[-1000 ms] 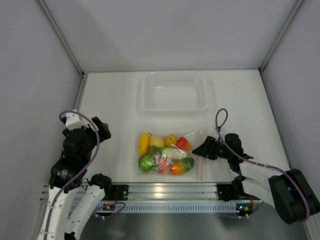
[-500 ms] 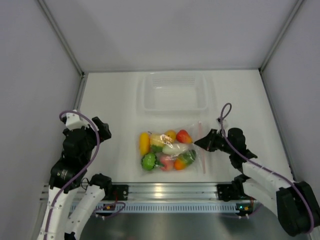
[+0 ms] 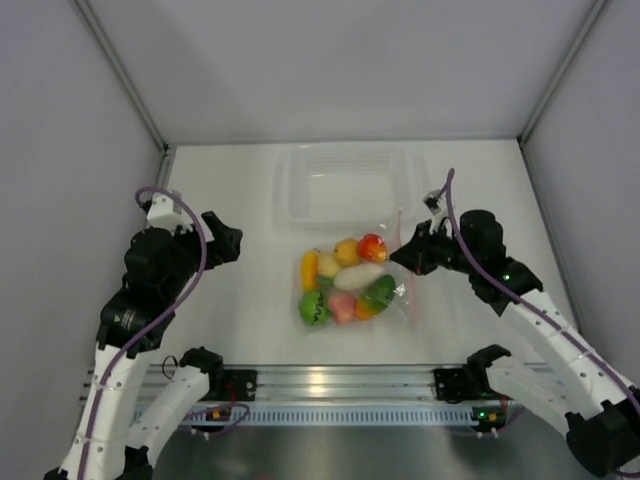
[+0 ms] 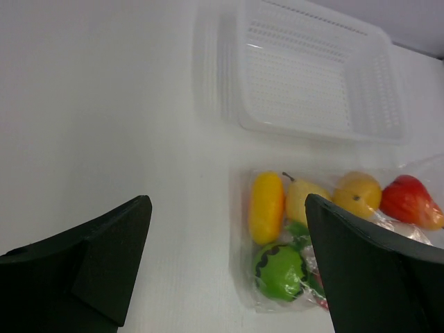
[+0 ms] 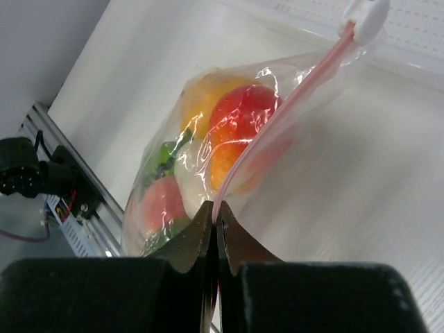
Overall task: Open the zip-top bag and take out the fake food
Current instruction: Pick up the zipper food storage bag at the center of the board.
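The zip-top bag (image 3: 392,300) lies in mid-table, clear and crinkled, its right edge pulled up off the surface. Inside is the fake food (image 3: 345,280): yellow, orange, red, white, green and pink pieces. My right gripper (image 3: 402,257) is shut on the pink-red zip strip (image 5: 277,118), which runs up from between my fingers (image 5: 187,239) to a white slider (image 5: 368,17). The red and orange pieces (image 5: 243,111) press against the plastic just beyond the right gripper (image 5: 215,208). My left gripper (image 4: 227,201) hangs open to the left of the bag (image 4: 243,270), holding nothing.
A rigid clear plastic tub (image 3: 345,183) stands just behind the bag, its ribbed floor (image 4: 312,76) visible in the left wrist view. The aluminium rail (image 3: 340,385) runs along the near edge. Grey walls close in the table on three sides.
My right gripper shut on the zip strip, then pulled the bag's right edge up and back toward the tub; the food bunched together. The left arm moved forward and right.
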You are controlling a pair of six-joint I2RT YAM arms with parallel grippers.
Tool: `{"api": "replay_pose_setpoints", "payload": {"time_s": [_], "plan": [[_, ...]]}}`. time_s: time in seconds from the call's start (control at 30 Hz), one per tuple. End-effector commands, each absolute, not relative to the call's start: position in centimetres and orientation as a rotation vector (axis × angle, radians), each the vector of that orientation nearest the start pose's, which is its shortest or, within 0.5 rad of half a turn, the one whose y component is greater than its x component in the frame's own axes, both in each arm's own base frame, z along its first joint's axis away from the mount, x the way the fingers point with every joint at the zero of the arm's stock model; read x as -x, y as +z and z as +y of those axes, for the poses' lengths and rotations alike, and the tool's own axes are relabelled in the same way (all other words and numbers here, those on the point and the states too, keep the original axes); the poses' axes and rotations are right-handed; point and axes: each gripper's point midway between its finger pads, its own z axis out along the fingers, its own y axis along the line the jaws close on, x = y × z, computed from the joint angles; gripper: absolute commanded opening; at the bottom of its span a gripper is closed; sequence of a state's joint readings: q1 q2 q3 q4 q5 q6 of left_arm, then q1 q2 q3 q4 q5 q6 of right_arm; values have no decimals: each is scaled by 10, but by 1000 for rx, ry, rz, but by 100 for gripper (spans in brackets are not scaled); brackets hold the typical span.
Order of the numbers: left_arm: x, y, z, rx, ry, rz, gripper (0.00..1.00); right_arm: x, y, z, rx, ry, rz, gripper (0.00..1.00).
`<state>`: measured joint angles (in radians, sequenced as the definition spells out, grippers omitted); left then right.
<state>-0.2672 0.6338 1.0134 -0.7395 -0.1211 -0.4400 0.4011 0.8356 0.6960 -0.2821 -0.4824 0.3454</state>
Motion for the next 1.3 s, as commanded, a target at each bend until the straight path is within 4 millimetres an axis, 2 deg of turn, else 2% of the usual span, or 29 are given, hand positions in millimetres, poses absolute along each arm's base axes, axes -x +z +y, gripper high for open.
{"api": "replay_pose_setpoints", "payload": {"time_s": [0.0,0.03,0.07,0.1,0.17,0.2,0.23,0.27,0.43,0.53,0.57,0.6,0.67,0.7,0.73,0.77,0.8,0.83,0.93,1.07,1.13,1.17,1.2,1.27], "plan": [[-231,360,-97,59,-568,1779,99,-219,241,207,566,835,2030,0],[-233,365,-106,14,-609,1778,99,-218,238,202,569,761,2082,0],[-232,371,-110,-11,-630,1766,99,-213,246,209,624,743,2065,0],[-231,381,-113,-31,-644,1745,99,-216,264,215,648,731,2038,0],[-232,392,-120,-63,-680,1718,99,-210,270,218,717,692,2050,0],[-231,395,-123,-73,-697,1707,99,-213,285,222,728,680,2030,0],[-231,398,-125,-84,-713,1694,98,-215,291,223,737,658,2023,0],[-230,405,-130,-109,-739,1666,99,-211,306,225,773,655,1997,0],[-228,410,-145,-184,-816,1630,99,-209,331,226,837,601,1986,0],[-223,411,-158,-253,-897,1599,99,-199,337,225,923,570,1984,0],[-222,406,-164,-282,-928,1597,99,-192,339,227,963,573,1977,0],[-211,416,-176,-376,-1007,1529,99,-184,335,224,1005,567,1988,0],[-200,419,-187,-462,-1080,1462,99,-174,333,224,1081,537,1965,0],[-196,409,-193,-486,-1140,1453,99,-169,336,222,1100,534,1949,0],[-186,426,-196,-552,-1154,1329,99,-166,335,219,1114,512,1950,0],[-185,427,-196,-558,-1157,1292,99,-159,336,220,1137,514,1937,0],[-184,418,-196,-542,-1165,1283,99,-157,340,218,1143,508,1928,0],[-180,429,-194,-560,-1147,1178,99,-151,338,215,1171,502,1935,0],[-169,422,-199,-605,-1172,1092,99,-145,343,213,1188,504,1926,0],[-149,420,-220,-789,-1214,1028,99,-125,349,213,1250,547,1893,0],[-147,415,-231,-852,-1239,1026,99,-116,350,215,1285,577,1870,0],[-136,415,-238,-931,-1258,988,99,-113,353,217,1293,593,1851,0],[-139,411,-244,-953,-1273,1000,98,-109,356,217,1299,612,1828,0],[-130,414,-253,-1027,-1309,968,98,-102,361,218,1322,643,1787,0]]}}
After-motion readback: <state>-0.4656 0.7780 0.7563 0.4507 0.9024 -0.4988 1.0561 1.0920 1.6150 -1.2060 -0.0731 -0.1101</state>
